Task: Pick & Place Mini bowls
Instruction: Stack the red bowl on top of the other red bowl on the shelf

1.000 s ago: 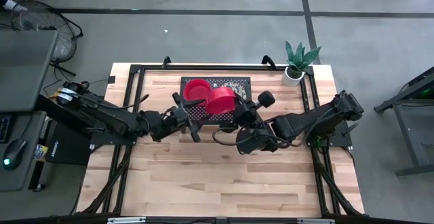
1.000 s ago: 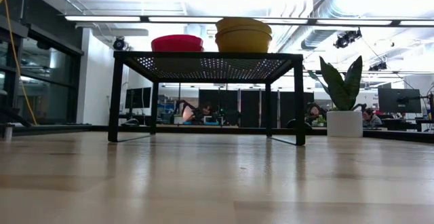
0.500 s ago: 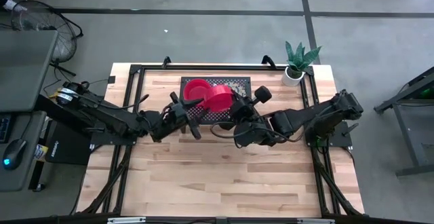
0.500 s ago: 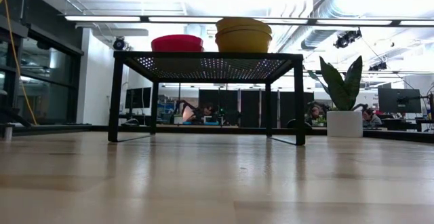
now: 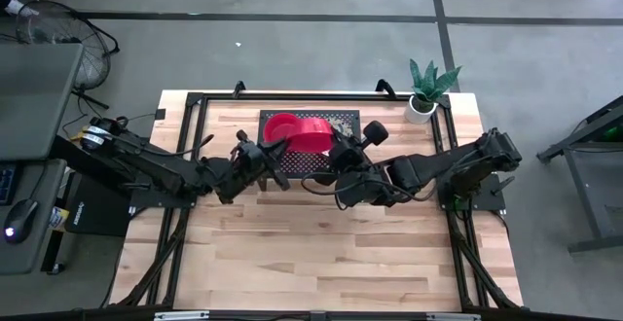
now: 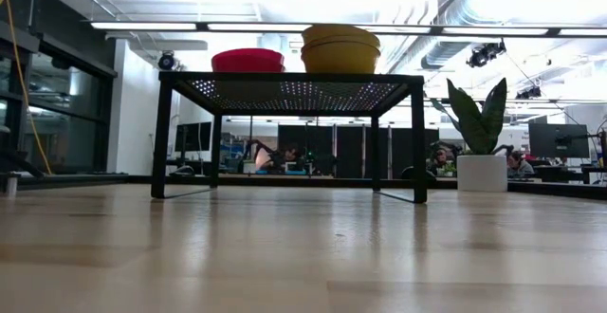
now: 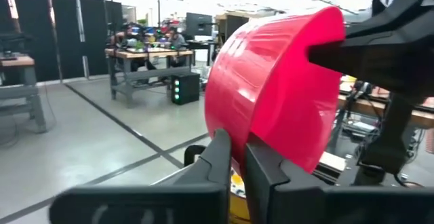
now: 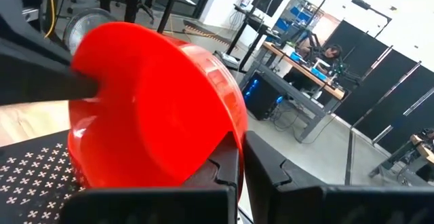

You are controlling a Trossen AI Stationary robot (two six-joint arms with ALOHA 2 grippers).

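1. The worktop [image 5: 321, 253] carries a black mesh stand [image 5: 346, 119] at its far middle.
2. Above the stand, a red bowl [image 5: 313, 135] is held tilted.
3. The right pincer [image 8: 241, 157] clamps its rim.
4. The left pincer [image 7: 237, 157] clamps the opposite rim.

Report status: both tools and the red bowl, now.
Left tool and right tool both shut on one red bowl, tilted on edge above the black rack. Other bowls sit below it.
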